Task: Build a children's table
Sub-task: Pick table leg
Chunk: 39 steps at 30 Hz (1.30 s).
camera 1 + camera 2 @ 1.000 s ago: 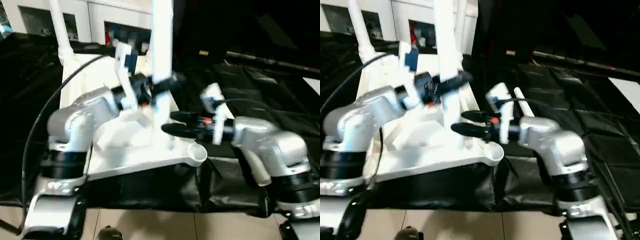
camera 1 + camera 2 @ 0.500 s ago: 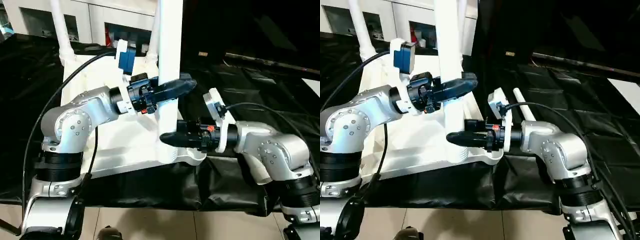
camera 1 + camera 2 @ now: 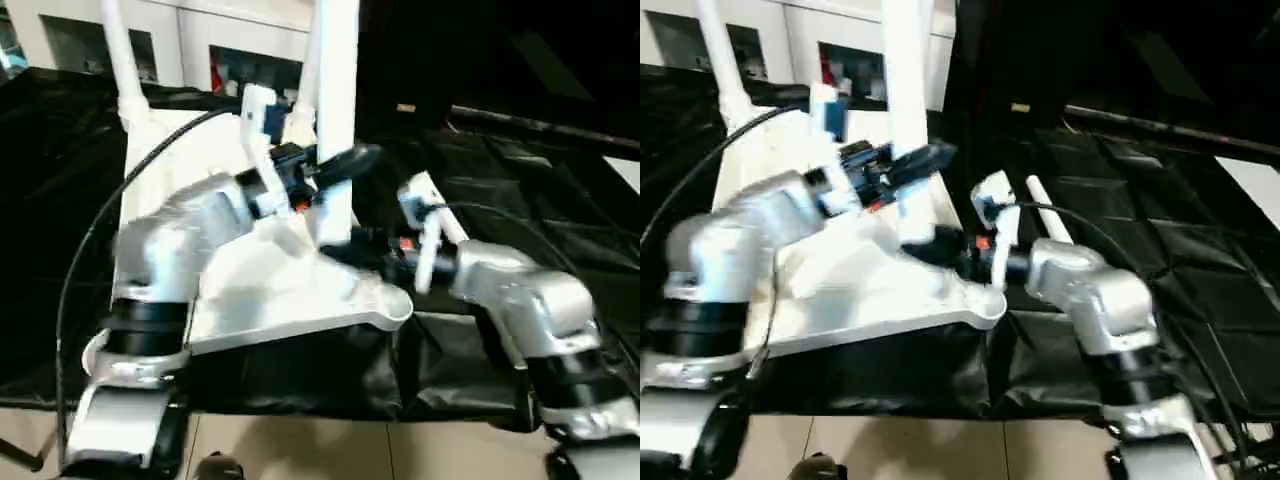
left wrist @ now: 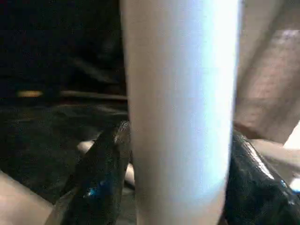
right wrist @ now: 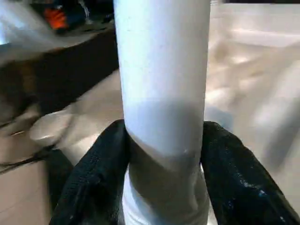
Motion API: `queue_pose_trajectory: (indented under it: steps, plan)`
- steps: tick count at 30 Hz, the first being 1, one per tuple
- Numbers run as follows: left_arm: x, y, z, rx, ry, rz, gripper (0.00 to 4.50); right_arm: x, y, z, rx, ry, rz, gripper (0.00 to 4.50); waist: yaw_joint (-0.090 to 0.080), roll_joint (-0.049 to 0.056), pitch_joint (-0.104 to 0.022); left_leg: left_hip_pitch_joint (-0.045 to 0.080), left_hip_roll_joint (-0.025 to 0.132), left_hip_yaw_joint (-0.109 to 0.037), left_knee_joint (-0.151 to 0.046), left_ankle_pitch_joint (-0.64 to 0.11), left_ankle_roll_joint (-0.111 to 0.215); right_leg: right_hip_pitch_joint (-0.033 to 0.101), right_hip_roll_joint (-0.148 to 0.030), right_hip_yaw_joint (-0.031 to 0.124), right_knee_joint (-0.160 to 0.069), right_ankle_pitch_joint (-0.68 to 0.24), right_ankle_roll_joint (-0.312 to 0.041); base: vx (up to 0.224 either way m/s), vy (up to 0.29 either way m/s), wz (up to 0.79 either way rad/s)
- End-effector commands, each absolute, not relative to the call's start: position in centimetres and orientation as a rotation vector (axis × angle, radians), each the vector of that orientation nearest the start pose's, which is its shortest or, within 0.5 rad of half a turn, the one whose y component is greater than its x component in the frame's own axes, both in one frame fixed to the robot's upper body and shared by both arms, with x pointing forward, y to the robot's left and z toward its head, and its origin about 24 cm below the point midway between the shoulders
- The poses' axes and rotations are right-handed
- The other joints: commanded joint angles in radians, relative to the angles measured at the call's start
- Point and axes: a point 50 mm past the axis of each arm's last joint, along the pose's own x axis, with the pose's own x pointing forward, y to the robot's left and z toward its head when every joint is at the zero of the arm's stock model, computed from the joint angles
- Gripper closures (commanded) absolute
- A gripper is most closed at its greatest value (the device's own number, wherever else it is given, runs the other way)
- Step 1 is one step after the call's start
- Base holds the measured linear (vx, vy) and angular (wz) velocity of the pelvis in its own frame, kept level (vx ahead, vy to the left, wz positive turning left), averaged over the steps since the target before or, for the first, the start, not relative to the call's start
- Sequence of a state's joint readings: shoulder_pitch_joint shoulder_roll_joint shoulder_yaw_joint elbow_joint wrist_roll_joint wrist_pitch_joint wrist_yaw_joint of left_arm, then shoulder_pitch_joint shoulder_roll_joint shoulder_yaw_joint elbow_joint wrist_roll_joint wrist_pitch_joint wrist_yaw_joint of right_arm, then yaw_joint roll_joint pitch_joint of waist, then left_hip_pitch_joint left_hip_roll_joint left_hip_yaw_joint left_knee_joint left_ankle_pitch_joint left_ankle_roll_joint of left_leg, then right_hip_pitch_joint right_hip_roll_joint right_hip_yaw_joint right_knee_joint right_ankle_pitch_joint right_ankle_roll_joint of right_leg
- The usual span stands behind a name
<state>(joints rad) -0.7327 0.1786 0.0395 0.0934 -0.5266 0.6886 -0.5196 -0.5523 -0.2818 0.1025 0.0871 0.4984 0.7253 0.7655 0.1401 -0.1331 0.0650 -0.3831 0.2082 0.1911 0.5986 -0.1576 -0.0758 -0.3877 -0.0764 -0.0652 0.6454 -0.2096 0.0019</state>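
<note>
The children's table's white tabletop [image 3: 250, 295] lies underside up on the black-draped work table. One white leg [image 3: 337, 90] stands upright near its front right corner socket [image 3: 395, 305]. My left gripper [image 3: 345, 163] is shut on this leg about halfway up; in the left wrist view the black fingers [image 4: 101, 178] press both sides of the leg [image 4: 180, 93]. My right gripper [image 3: 345, 245] is shut on the same leg lower down, its fingers [image 5: 96, 173] hugging the leg [image 5: 161, 61] just above its foot. The leg's bottom end is hidden behind the right gripper.
Two more white legs [image 3: 118, 55] [image 3: 306, 65] stand upright at the tabletop's far corners. White cabinets [image 3: 200, 40] line the back. The black cloth [image 3: 520, 170] stretches to the right, and the floor [image 3: 300, 450] shows below the table's front edge.
Both grippers sit about as high against the tabletop's front corner as half a second ago, still around the upright leg. My left elbow has swung, and the view has shaken.
</note>
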Motion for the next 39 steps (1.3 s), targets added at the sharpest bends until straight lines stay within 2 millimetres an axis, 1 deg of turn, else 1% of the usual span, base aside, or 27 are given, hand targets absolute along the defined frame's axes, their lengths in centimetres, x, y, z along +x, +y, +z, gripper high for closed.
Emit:
queue_pose_trajectory:
  steps: [1,3,4,5,9,11,14,16,18,19,20,21,23,24,25,26,28,29,30,31,32,33,34,35,36,37,39]
  plan:
    - [34.5,9.2,18.5,-0.232,0.047,-0.784,1.75,32.0,-10.6,13.9,0.168,0.193,1.013,2.57,-0.005,0.015,-0.077,0.025,0.029,-0.017,-0.067,-0.139,-0.094,0.04,-0.066,0.045,-0.074,-0.097,-0.107,0.0,0.0,0.0]
    - [34.6,9.0,18.5,-0.228,0.04,-0.737,1.75,32.2,-10.2,13.9,0.147,0.185,0.983,2.57,-0.007,0.017,-0.077,0.025,0.028,-0.016,-0.067,-0.123,-0.089,0.04,-0.063,0.045,-0.071,-0.059,-0.117,0.0,0.0,0.0]
    - [34.7,8.9,18.4,-0.214,0.043,-0.709,1.75,32.4,-10.1,13.9,0.136,0.182,0.961,2.57,-0.006,0.009,-0.078,0.025,0.027,-0.014,-0.065,-0.118,-0.083,0.042,-0.062,0.045,-0.071,-0.05,-0.119,0.0,0.0,0.0]
    - [34.8,8.8,18.3,-0.198,0.042,-0.687,1.75,32.5,-9.9,13.9,0.126,0.18,0.945,2.57,-0.005,0.013,-0.078,0.024,0.028,-0.015,-0.066,-0.115,-0.082,0.042,-0.064,0.045,-0.069,-0.048,-0.12,0.0,0.0,0.0]
    - [34.9,8.5,18.3,-0.194,0.029,-0.645,1.75,32.6,-9.4,13.8,0.114,0.176,0.928,2.57,-0.006,0.012,-0.076,0.025,0.027,-0.014,-0.066,-0.128,-0.08,0.041,-0.065,0.046,-0.074,-0.072,-0.109,0.0,0.0,0.0]
    - [34.9,8.3,18.3,-0.213,0.027,-0.644,2.04,32.6,-9.2,13.8,0.11,0.174,0.928,2.57,-0.006,0.013,-0.074,0.025,0.027,-0.015,-0.067,-0.143,-0.081,0.04,-0.065,0.046,-0.077,-0.095,-0.103,0.0,0.0,0.0]
    - [35.0,7.9,18.6,-0.271,0.027,-0.63,2.15,32.6,-8.5,14.0,0.107,0.154,0.924,2.57,-0.007,0.013,-0.074,0.025,0.027,-0.016,-0.068,-0.153,-0.086,0.039,-0.065,0.045,-0.078,-0.11,-0.1,0.0,0.0,0.0]
    - [35.0,7.9,18.6,-0.278,0.026,-0.634,2.41,32.6,-8.4,14.1,0.101,0.15,0.92,2.57,-0.008,0.014,-0.074,0.025,0.027,-0.016,-0.068,-0.157,-0.086,0.038,-0.064,0.046,-0.078,-0.106,-0.098,0.0,0.0,0.0]
    - [35.0,8.0,18.7,-0.283,0.019,-0.638,2.43,32.7,-8.4,14.1,0.1,0.148,0.911,2.57,-0.008,0.014,-0.074,0.025,0.027,-0.016,-0.068,-0.156,-0.085,0.037,-0.064,0.046,-0.078,-0.107,-0.094,0.0,0.0,0.0]
    - [35.0,8.1,18.8,-0.284,0.012,-0.651,2.5,32.8,-8.5,14.2,0.111,0.146,0.918,2.57,-0.008,0.016,-0.074,0.025,0.027,-0.016,-0.068,-0.155,-0.085,0.037,-0.064,0.046,-0.078,-0.104,-0.095,0.0,0.0,0.0]
    - [35.0,8.2,18.9,-0.284,0.007,-0.66,2.55,32.8,-8.5,14.2,0.121,0.145,0.923,2.01,-0.009,0.015,-0.075,0.024,0.026,-0.016,-0.068,-0.155,-0.085,0.039,-0.063,0.045,-0.078,-0.103,-0.093,0.0,0.0,0.0]
    - [34.9,8.2,19.1,-0.275,-0.002,-0.685,2.55,32.8,-8.7,14.2,0.142,0.155,0.937,2.01,-0.01,0.01,-0.074,0.025,0.026,-0.015,-0.068,-0.154,-0.081,0.038,-0.063,0.045,-0.079,-0.104,-0.091,0.0,0.0,0.0]
    - [34.7,8.1,19.4,-0.257,-0.017,-0.732,2.57,32.7,-9.0,14.3,0.162,0.169,0.97,1.8,-0.008,0.011,-0.075,0.025,0.026,-0.015,-0.067,-0.145,-0.076,0.038,-0.063,0.046,-0.076,-0.096,-0.093,0.0,0.0,0.0]
    - [34.5,8.0,19.4,-0.249,-0.023,-0.751,2.57,32.6,-9.2,14.3,0.165,0.172,0.986,1.8,-0.007,0.014,-0.075,0.026,0.027,-0.015,-0.067,-0.144,-0.073,0.038,-0.063,0.046,-0.076,-0.09,-0.094,0.0,0.0,0.0]
    - [34.3,7.9,19.6,-0.239,-0.024,-0.786,2.6,32.3,-9.5,14.3,0.158,0.187,1.018,1.53,-0.008,0.012,-0.074,0.025,0.027,-0.015,-0.067,-0.141,-0.073,0.038,-0.062,0.046,-0.076,-0.083,-0.095,0.0,0.0,0.0]
    - [34.3,7.9,19.6,-0.239,-0.024,-0.786,2.6,32.3,-9.5,14.3,0.158,0.187,1.018,1.45,-0.007,0.011,-0.074,0.026,0.026,-0.014,-0.067,-0.139,-0.071,0.039,-0.062,0.045,-0.076,-0.083,-0.098,0.0,0.0,0.0]
    - [34.1,7.9,19.7,-0.23,-0.023,-0.815,2.6,32.0,-10.0,14.4,0.153,0.207,1.057,1.43,-0.003,0.011,-0.075,0.025,0.027,-0.014,-0.066,-0.13,-0.066,0.041,-0.063,0.046,-0.074,-0.068,-0.103,0.0,0.0,0.0]
    - [33.8,7.7,20.1,-0.225,-0.022,-0.864,2.6,31.6,-10.7,14.5,0.161,0.238,1.117,1.43,-0.004,0.012,-0.073,0.023,0.027,-0.014,-0.067,-0.13,-0.066,0.041,-0.063,0.046,-0.074,-0.072,-0.103,0.0,0.0,0.0]
    - [33.8,7.7,20.1,-0.224,-0.022,-0.871,2.6,31.5,-10.9,14.5,0.163,0.242,1.125,1.43,-0.001,0.011,-0.075,0.026,0.027,-0.014,-0.065,-0.128,-0.062,0.043,-0.063,0.046,-0.073,-0.069,-0.107,0.0,0.0,0.0]
    - [33.7,7.7,20.3,-0.228,-0.022,-0.885,2.61,31.5,-11.2,14.5,0.165,0.251,1.138,1.43,-0.001,0.006,-0.074,0.024,0.027,-0.013,-0.065,-0.124,-0.059,0.042,-0.063,0.046,-0.074,-0.069,-0.108,0.0,0.0,0.0]
    - [33.6,7.6,20.4,-0.229,-0.023,-0.898,2.61,31.5,-11.3,14.5,0.164,0.258,1.143,1.43,0.0,0.008,-0.073,0.024,0.027,-0.013,-0.065,-0.126,-0.058,0.042,-0.065,0.045,-0.075,-0.081,-0.114,0.0,0.0,0.0]
    - [33.5,7.6,20.4,-0.229,-0.023,-0.912,2.61,31.5,-11.5,14.5,0.162,0.265,1.147,1.43,-0.003,0.007,-0.072,0.021,0.027,-0.014,-0.066,-0.132,-0.06,0.042,-0.066,0.045,-0.077,-0.099,-0.117,0.0,0.0,0.0]
    - [33.0,7.4,20.8,-0.25,-0.024,-0.972,2.61,31.5,-12.0,14.4,0.151,0.293,1.172,1.43,-0.002,0.007,-0.074,0.022,0.027,-0.013,-0.064,-0.132,-0.062,0.042,-0.067,0.045,-0.075,-0.106,-0.122,0.0,0.0,0.0]
    - [32.9,7.3,20.8,-0.252,-0.024,-0.978,2.61,31.5,-12.1,14.4,0.15,0.295,1.173,1.43,-0.002,0.007,-0.074,0.022,0.027,-0.013,-0.064,-0.132,-0.062,0.042,-0.067,0.045,-0.075,-0.106,-0.122,0.0,0.0,0.0]
    - [32.6,7.2,20.9,-0.261,-0.024,-1.013,2.61,31.5,-12.2,14.3,0.15,0.308,1.188,1.43,0.0,0.011,-0.073,0.023,0.028,-0.013,-0.064,-0.129,-0.061,0.041,-0.067,0.046,-0.077,-0.107,-0.132,0.0,0.0,0.0]
    - [32.4,7.1,21.0,-0.266,-0.024,-1.035,2.61,31.4,-12.3,14.3,0.151,0.316,1.199,1.43,-0.002,0.008,-0.073,0.023,0.027,-0.012,-0.063,-0.13,-0.06,0.042,-0.065,0.045,-0.076,-0.105,-0.138,0.0,0.0,0.0]
    - [31.9,6.9,21.0,-0.268,-0.019,-1.087,2.62,31.3,-12.3,14.3,0.143,0.334,1.227,1.43,-0.001,0.007,-0.073,0.022,0.027,-0.012,-0.063,-0.129,-0.057,0.042,-0.066,0.045,-0.077,-0.107,-0.143,0.0,0.0,0.0]
